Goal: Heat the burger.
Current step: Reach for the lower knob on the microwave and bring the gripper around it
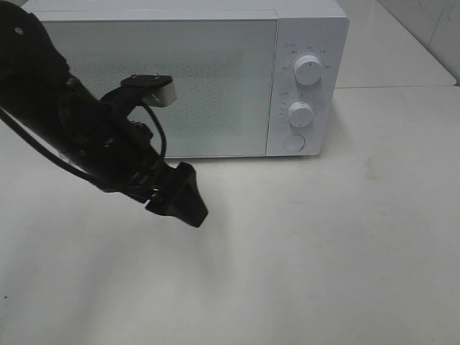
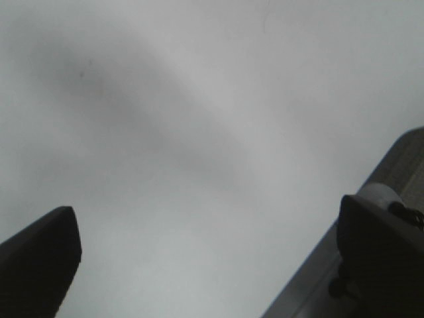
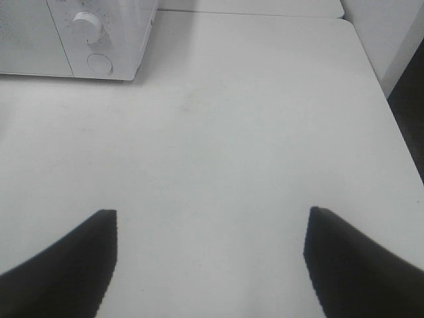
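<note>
The burger is not in any view. A white microwave stands at the back of the table with its door closed; its corner also shows in the right wrist view. My left gripper hangs over the table in front of the door's lower left part. In the left wrist view it is open and empty, its fingers wide apart over bare table. My right gripper is open and empty over the table, right of the microwave; it is out of the exterior high view.
The microwave panel has two white knobs and a round button. The white table spreads in front. Its right edge drops to a dark floor. A tiled wall stands at the back right.
</note>
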Controlling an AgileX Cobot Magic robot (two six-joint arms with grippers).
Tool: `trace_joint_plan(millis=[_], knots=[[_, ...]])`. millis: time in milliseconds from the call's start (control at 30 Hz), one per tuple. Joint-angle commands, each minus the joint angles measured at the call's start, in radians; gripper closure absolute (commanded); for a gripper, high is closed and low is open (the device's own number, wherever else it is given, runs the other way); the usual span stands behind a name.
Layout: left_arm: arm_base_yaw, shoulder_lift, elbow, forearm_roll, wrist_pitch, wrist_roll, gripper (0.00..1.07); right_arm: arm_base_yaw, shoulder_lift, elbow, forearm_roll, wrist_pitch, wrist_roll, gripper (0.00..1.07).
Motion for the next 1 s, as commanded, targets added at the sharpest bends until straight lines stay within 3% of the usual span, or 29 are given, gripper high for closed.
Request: trace_joint_plan(millis=[33,267,333,367,433,467,500,533,567,600,633,833,1000], knots=[[0.103,-0.025,0.002,0.019,0.206,-0.048,0.06,-0.007,-0.027,0.000,-0.002,-0.008,0.000,0.32],[0.239,-0.073,0.003,0.060,0.361,-0.142,0.06,-0.007,-0.027,0.000,-0.002,-0.008,0.000,0.32],[0.297,-0.117,0.004,0.136,0.396,-0.206,0.06,-0.007,-0.027,0.000,-0.002,-0.008,0.000,0.32],[0.297,-0.117,0.004,0.136,0.396,-0.206,0.06,-0.007,-0.027,0.000,-0.002,-0.008,0.000,0.32],[0.344,-0.161,0.004,0.273,0.437,-0.305,0.06,-0.007,-0.027,0.000,-0.002,-0.008,0.000,0.32],[0.344,-0.161,0.004,0.273,0.437,-0.305,0.06,-0.007,-0.027,0.000,-0.002,-0.008,0.000,0.32],[0.371,-0.192,0.004,0.359,0.458,-0.378,0.06,-0.007,-0.027,0.000,-0.002,-0.008,0.000,0.32],[0.385,-0.211,0.004,0.393,0.460,-0.413,0.06,-0.007,-0.027,0.000,-0.002,-0.008,0.000,0.32],[0.385,-0.211,0.004,0.393,0.460,-0.413,0.06,-0.007,-0.027,0.000,-0.002,-0.008,0.000,0.32],[0.409,-0.255,0.004,0.466,0.468,-0.494,0.06,-0.007,-0.027,0.000,-0.002,-0.008,0.000,0.32],[0.427,-0.295,0.004,0.522,0.493,-0.535,0.06,-0.007,-0.027,0.000,-0.002,-0.008,0.000,0.32],[0.471,-0.392,0.023,0.572,0.519,-0.550,0.06,-0.007,-0.027,0.000,-0.002,-0.008,0.000,0.32],[0.519,-0.556,0.128,0.569,0.466,-0.535,0.06,-0.007,-0.027,0.000,-0.002,-0.008,0.000,0.32]])
